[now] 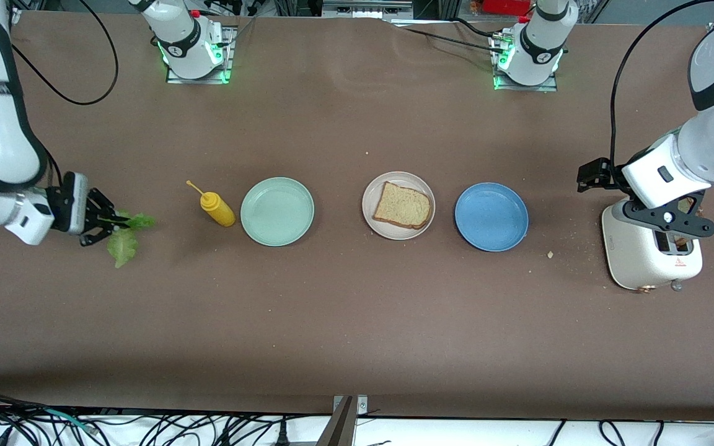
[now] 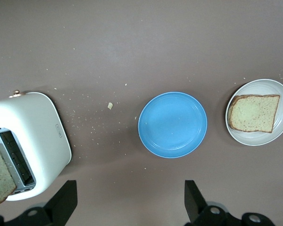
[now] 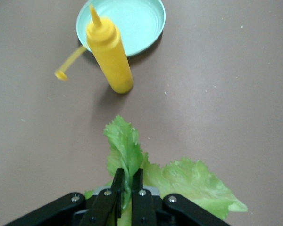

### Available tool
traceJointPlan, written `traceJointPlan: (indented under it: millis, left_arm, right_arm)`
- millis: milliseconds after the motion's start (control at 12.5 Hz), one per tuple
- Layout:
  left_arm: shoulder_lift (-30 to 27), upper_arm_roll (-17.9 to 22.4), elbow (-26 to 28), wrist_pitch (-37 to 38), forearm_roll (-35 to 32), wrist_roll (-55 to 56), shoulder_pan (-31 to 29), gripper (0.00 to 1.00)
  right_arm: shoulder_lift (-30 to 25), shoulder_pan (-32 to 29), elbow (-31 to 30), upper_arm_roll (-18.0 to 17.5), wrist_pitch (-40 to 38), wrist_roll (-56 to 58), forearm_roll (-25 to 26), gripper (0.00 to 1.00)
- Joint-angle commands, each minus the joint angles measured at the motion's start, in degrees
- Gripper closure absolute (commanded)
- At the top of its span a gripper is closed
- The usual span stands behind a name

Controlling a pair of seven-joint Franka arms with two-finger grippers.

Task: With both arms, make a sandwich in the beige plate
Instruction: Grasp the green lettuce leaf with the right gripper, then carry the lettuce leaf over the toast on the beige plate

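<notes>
On the brown desk [image 1: 357, 322] the toaster [image 1: 651, 257] stands nearest the front camera, at the left arm's end, white, with a toast slice [image 2: 0, 176] standing in one of its slots. The left gripper [image 1: 679, 222] hangs over the toaster's top — jaws spread wide, holding nothing. A crumb [image 1: 550, 254] lies on the desk between toaster and blue plate.

A little farther back, a row of things runs along the desk. From the left arm's end: the blue plate [image 1: 491, 217], bare; then the beige plate [image 1: 398, 205], near the desk's middle, with one bread slice [image 1: 401, 205] lying flat in it; then the green plate [image 1: 277, 211], bare; then a yellow squeeze bottle [image 1: 217, 208] just beside it, upright, its cap hanging loose on a strap.

At the right arm's end, the right gripper [image 1: 106, 223] is low over the desk, its jaws pressed together on the lettuce [image 1: 126, 234] — pinching a fold of the leaf, the rest of which hangs in the air.

Farthest back stand the two arm bases.
</notes>
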State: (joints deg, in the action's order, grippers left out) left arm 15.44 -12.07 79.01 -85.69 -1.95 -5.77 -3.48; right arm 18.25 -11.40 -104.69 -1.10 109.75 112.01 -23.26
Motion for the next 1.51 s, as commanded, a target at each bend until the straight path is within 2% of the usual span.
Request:
traceJointPlan:
  millis: [0, 159, 319, 558, 638, 717, 957, 1275, 1435]
  left_arm:
    - [-0.76, -0.15, 0.09, 0.52, -1.31, 0.58, -0.04, 0.0]
    - [-0.76, -0.15, 0.09, 0.52, -1.31, 0.58, -0.04, 0.0]
    - [-0.76, -0.15, 0.09, 0.52, -1.31, 0.58, -0.04, 0.0]
    - [-0.76, -0.15, 0.18, 0.52, -1.31, 0.41, -0.12, 0.0]
    - [-0.76, -0.15, 0.18, 0.52, -1.31, 0.49, -0.3, 0.0]
    - [-0.76, -0.15, 0.18, 0.52, -1.31, 0.49, -0.3, 0.0]
    - [-0.76, -0.15, 0.18, 0.61, -1.31, 0.41, -0.3, 0.0]
    - [-0.76, -0.06, 0.18, 0.96, -1.31, 0.14, -0.39, 0.0]
    - [-0.76, -0.06, 0.18, 1.05, -1.31, 0.23, -0.39, 0.0]
  right_arm:
    - [-6.98, 4.17, -1.75, -0.31, -3.56, -10.45, 2.51, 1.0]
    - [-11.72, 8.48, -1.74, -0.57, -6.2, -22.13, 4.17, 1.0]
    - [-13.58, 13.31, -1.57, -0.57, -6.92, -31.89, 4.27, 1.0]
    - [-13.68, 22.79, 0.62, -0.31, -7.88, -45.78, 3.4, 1.0]
    - [-13.16, 28.22, 1.24, -0.05, -7.19, -53.31, 3.31, 1.0]
    - [-11.59, 32.02, 1.59, 0.04, -5.27, -61.22, 3.3, 1.0]
    - [-1.85, 43.8, 7.37, 0.22, 7.9, -78.38, -1.52, 1.0]
    - [13.79, 57.95, 15.99, 2.15, 27.57, -102.38, -1.09, 1.0]
    - [20.56, 64.19, 19.07, 5.91, 35.85, -106.98, -1.44, 1.0]
